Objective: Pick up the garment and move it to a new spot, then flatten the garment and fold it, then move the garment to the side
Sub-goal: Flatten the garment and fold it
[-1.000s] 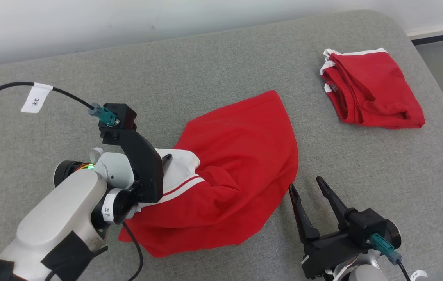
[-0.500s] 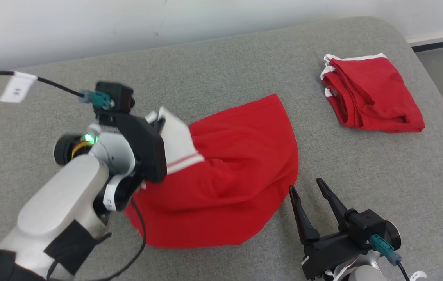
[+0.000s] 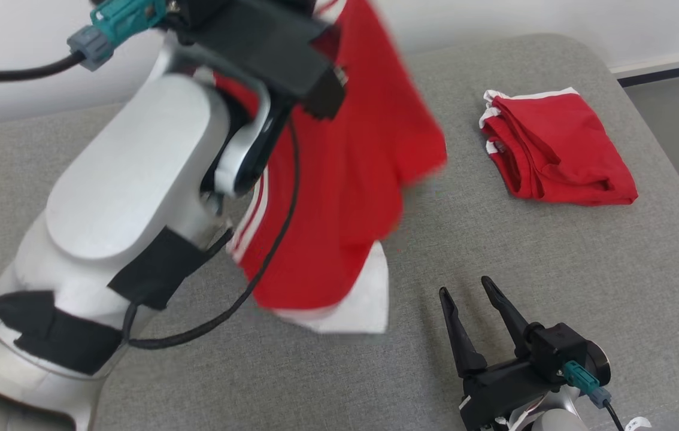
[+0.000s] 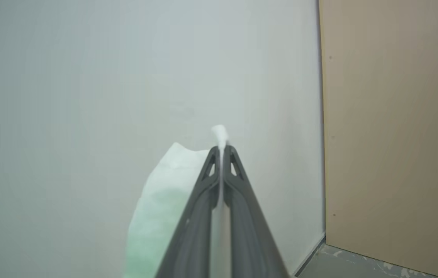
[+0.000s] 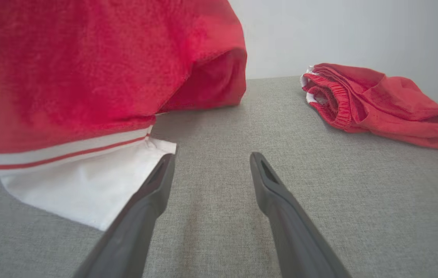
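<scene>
The left gripper point(image 4: 222, 148) is closed fully on a thin white edge of the garment point(image 3: 351, 179), and a tip of fabric shows just past its fingertips. The hand is held high above the grey padded surface point(image 3: 555, 287), so the red cloth hangs straight below it and its own weight draws it out. This posture suits carrying it to a new spot. The lowest part, a white panel point(image 3: 357, 299), reaches down to the surface; contact cannot be confirmed.

The right gripper point(image 3: 465, 285) sits low over the surface, jaws wide apart and holding nothing. The white panel hangs just beside it on its left, not touching. It appears placed to take a second edge.

Beyond the right gripper, well apart, lies a second red garment point(image 3: 555, 149), folded; a set-down should avoid it. The left arm's black cable point(image 3: 267, 251) crosses in front of the hanging cloth and could snag.
</scene>
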Tool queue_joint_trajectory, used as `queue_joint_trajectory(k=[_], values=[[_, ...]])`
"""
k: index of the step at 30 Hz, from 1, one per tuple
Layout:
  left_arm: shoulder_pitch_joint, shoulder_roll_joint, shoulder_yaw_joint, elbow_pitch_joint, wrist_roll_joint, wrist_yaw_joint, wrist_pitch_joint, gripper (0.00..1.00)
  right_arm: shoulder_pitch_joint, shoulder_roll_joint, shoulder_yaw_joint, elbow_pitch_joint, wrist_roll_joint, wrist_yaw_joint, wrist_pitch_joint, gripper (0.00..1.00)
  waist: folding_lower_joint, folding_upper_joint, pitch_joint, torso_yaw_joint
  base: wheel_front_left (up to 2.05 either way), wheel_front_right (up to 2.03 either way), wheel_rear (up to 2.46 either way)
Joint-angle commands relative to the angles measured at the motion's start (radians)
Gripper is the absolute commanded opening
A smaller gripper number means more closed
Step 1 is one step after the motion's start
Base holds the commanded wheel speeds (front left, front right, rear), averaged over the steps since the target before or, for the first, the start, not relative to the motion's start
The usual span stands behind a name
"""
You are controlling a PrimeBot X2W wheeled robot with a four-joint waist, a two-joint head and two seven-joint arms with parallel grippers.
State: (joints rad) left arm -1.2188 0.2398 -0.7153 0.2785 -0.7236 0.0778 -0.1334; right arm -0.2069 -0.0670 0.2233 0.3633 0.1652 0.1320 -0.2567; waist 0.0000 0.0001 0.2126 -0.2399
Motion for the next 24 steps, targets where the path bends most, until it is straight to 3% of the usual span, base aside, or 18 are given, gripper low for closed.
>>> queue_joint_trajectory(k=[1,7,10,18,24], values=[[-0.04,-0.011,-0.002,-0.01,0.031,-0.009,-0.039,0.0,0.001,0.004,-0.004,0.0,-0.003,-0.002,-0.005,1.0,0.0,-0.0001,-0.011,-0.001,0.0,0.0,0.0],[-0.055,-0.039,0.01,-0.07,0.065,-0.024,-0.108,0.0,0.017,0.004,-0.017,-0.005,-0.01,-0.002,-0.006,1.0,0.0,-0.0001,-0.026,0.021,0.0,0.0,0.0],[0.039,-0.01,-0.004,-0.111,0.058,-0.017,-0.114,0.0,0.028,0.0,-0.02,-0.01,-0.013,-0.002,-0.003,1.0,0.0,-0.0001,-0.03,0.05,0.0,0.0,0.0],[0.488,0.128,-0.017,-0.22,0.014,0.065,-0.129,0.0,0.026,-0.034,-0.021,-0.058,-0.028,-0.002,0.028,1.0,0.0,-0.0001,-0.015,0.147,0.0,0.0,0.0],[0.744,0.139,0.045,-0.282,0.041,0.078,-0.132,0.0,-0.01,-0.088,-0.049,-0.148,-0.046,-0.002,0.108,1.0,0.0,-0.0001,-0.016,0.213,0.0,0.0,0.0]])
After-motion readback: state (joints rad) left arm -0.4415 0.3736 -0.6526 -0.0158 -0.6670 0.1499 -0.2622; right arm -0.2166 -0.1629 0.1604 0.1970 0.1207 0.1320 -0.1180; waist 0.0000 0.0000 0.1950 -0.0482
